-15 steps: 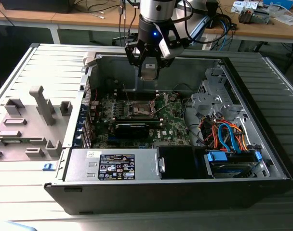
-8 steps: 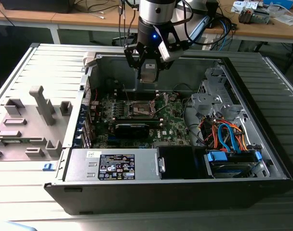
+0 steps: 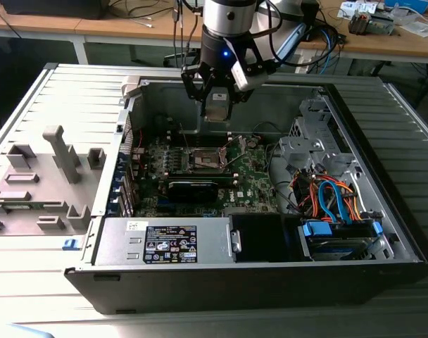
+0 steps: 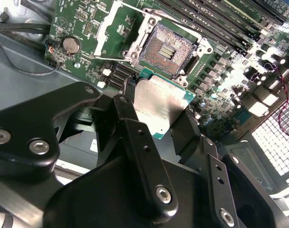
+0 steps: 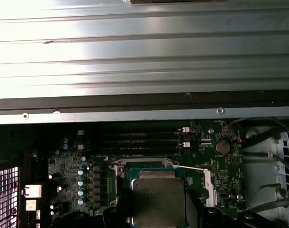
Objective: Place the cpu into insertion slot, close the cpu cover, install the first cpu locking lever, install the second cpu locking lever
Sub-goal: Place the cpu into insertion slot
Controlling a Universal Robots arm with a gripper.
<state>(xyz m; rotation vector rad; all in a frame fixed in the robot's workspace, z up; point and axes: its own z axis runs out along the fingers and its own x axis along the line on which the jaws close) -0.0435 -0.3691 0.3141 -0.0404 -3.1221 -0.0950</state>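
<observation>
Where the cpu (image 4: 158, 107) sits: in mid-air above the board, gripped; a small flat square chip with a dull, faintly scuffed silver-grey metal top and a teal-green edge showing round it.
gripper (image 4: 156, 118): black, with its jaws narrowed onto two opposite edges of the chip.
insertion slot (image 4: 167, 50): small square socket with a dark pin field left uncovered and a shiny metal rim; in the exterior view it lies at about 6 o'clock from the held chip.
cpu cover (image 4: 102, 28): thin silvery metal frame plate, swung open beside the socket.
computer case (image 3: 235, 282): dark, open, lying flat; the silver power-supply box (image 3: 129, 243) sits at 7 o'clock from the socket.
</observation>
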